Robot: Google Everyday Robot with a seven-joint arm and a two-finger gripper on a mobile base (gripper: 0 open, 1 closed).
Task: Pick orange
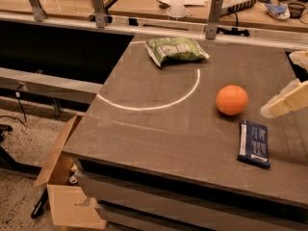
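Note:
The orange is a round, bright orange fruit resting on the dark table, right of the white arc. My gripper enters from the right edge, just right of the orange and above the table. One cream finger points down-left toward the orange, and the other finger shows higher at the edge. The fingers stand apart with nothing between them. The gripper does not touch the orange.
A green snack bag lies at the table's back. A dark blue snack bar lies in front of the orange. An open cardboard box stands on the floor at the left. A rail with posts runs behind the table.

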